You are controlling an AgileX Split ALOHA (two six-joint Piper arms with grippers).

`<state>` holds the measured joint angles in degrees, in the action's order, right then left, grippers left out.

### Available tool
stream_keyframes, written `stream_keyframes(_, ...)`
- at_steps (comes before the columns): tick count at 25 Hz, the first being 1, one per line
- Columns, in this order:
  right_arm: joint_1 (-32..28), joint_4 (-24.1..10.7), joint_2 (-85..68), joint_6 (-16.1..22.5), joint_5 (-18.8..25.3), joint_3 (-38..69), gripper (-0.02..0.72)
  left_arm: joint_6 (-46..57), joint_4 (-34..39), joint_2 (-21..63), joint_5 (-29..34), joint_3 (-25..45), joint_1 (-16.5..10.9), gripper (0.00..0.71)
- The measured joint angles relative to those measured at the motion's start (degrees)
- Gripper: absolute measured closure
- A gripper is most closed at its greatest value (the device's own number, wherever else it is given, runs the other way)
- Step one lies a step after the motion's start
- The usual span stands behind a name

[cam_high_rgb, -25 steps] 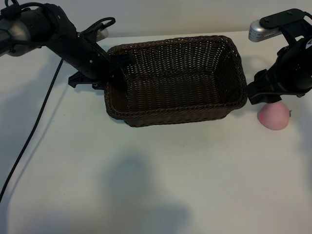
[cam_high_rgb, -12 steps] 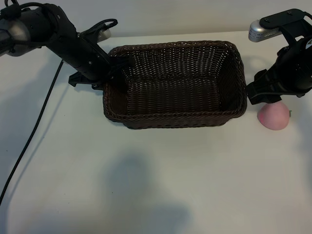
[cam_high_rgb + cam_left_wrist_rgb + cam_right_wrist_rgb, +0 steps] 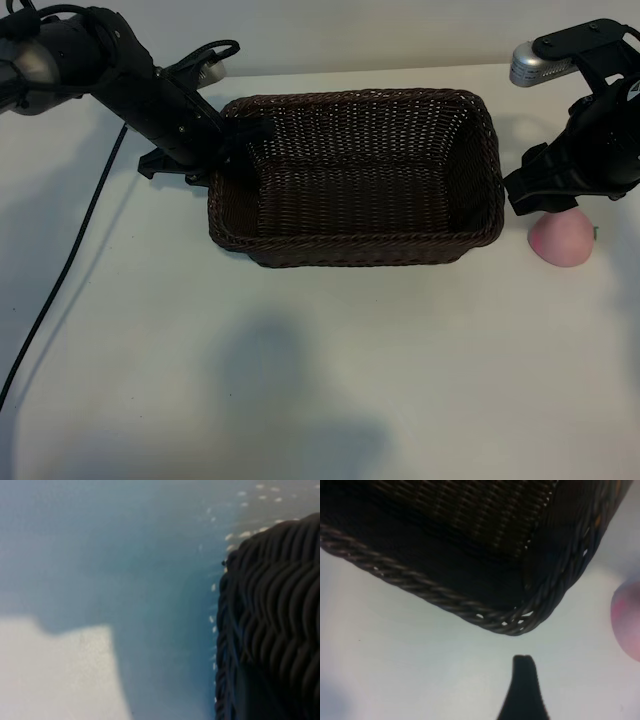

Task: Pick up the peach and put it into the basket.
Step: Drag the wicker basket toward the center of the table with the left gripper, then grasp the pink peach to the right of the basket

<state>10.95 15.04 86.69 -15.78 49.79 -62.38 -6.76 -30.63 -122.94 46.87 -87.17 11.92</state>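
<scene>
The dark-brown wicker basket [image 3: 352, 250] sits mid-table, seen close up in the left wrist view [image 3: 270, 620] and the right wrist view [image 3: 445, 600]. My left gripper [image 3: 240, 140] is at the basket's left end, shut on its rim; its fingers are hidden in its own wrist view. The pale-pink peach [image 3: 562, 239] lies on the table right of the basket, and also shows at the edge of the right wrist view [image 3: 629, 625]. My right gripper [image 3: 528, 192] hangs open between basket and peach, holding nothing. Only one dark finger [image 3: 524, 690] shows in its wrist view.
A black cable [image 3: 70, 260] runs down the table's left side. The white table [image 3: 330, 380] stretches bare in front of the basket. The table's far edge lies just behind the basket.
The basket has slid a little to the left and squared up with the table edge, moving with my left gripper. The right arm and the peach have stayed put.
</scene>
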Motion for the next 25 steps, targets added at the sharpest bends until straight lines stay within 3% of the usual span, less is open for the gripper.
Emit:
stream_keyframes(3,0.0,0.0,0.0,0.0,0.0,0.0,0.164,0.0,0.0,0.0,0.1,0.0,-0.1,0.356)
stream_keyframes(6,0.0,0.0,0.0,0.0,0.0,0.0,0.164,1.2,0.8,0.1,0.3,-0.1,-0.1,0.189)
stream_keyframes(9,0.0,0.0,0.0,0.0,0.0,0.0,0.164,4.4,4.3,0.7,1.0,-0.8,-0.1,0.082)
stream_keyframes(19,0.0,0.0,0.0,0.0,0.1,0.0,0.164,9.6,15.2,8.4,9.3,-4.4,-0.2,0.052)
stream_keyframes(25,0.0,0.0,0.0,-0.1,0.4,0.0,0.164,10.0,19.1,11.6,16.5,-11.3,-0.2,0.059)
